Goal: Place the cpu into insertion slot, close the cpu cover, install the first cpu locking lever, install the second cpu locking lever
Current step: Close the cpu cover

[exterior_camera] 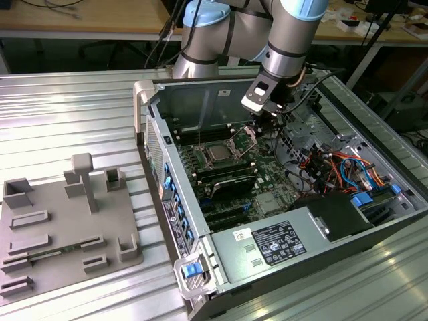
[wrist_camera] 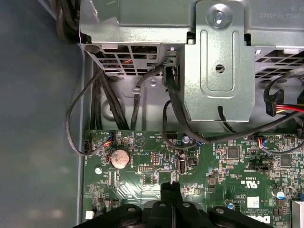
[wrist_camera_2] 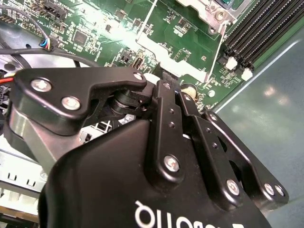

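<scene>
- Your gripper [exterior_camera: 263,119] hangs inside the open computer case [exterior_camera: 152,124], just above the board [wrist_camera: 228,166], at the far end of the socket area.
- Jaws: pressed together. In both wrist views the black fingertips [wrist_camera: 166,190] meet along a thin seam, and you can see nothing between them [wrist_camera_2: 172,81].
- The cpu [exterior_camera: 217,154] lies flat in the insertion slot [exterior_camera: 204,152], silver top up, to the exterior view's left of the gripper.
- The cpu cover [exterior_camera: 245,139] stands tilted up off the slot's edge on the exterior view's right side. It is not down on the chip, and the gripper sits just above it.
- In the second wrist view you see two thin silver rods [wrist_camera_2: 148,21] slanting across the green board beyond the fingertips. Black memory slots [wrist_camera_2: 256,28] run beside them.
- In the first wrist view the fingertips point at the board near a coin battery [wrist_camera: 119,158]. A grey metal cage [wrist_camera: 218,71] with black cables [wrist_camera: 168,95] lies beyond.
- A grey power-supply box [exterior_camera: 274,244] sits at the near end of the case.
- A grey fixture plate [exterior_camera: 60,227] lies on the ribbed table [exterior_camera: 80,114], well apart, on the exterior view's left.
</scene>
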`<state>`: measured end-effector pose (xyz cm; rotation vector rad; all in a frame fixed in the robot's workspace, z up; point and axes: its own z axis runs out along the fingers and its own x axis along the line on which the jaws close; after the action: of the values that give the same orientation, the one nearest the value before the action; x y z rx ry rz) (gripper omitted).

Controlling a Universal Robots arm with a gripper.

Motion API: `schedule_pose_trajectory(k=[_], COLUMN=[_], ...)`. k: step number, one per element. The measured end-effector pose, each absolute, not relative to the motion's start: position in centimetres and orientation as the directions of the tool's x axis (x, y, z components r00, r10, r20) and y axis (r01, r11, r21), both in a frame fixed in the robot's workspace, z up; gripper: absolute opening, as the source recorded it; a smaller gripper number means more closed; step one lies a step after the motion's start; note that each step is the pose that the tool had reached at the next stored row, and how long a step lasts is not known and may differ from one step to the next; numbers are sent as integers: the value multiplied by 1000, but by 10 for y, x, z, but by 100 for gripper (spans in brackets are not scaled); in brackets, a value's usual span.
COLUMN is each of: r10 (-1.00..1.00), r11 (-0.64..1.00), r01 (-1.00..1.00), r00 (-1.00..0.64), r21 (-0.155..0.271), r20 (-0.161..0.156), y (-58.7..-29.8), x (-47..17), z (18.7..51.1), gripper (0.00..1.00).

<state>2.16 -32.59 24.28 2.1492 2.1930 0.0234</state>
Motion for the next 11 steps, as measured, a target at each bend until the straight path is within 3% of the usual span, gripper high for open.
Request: schedule_pose_trajectory(k=[11], r10=[999], r11=[21], r01=[998], r00=[-19], r21=[60], r20=[-40], y=[-326], x=[-11], z=[243], gripper=[11])
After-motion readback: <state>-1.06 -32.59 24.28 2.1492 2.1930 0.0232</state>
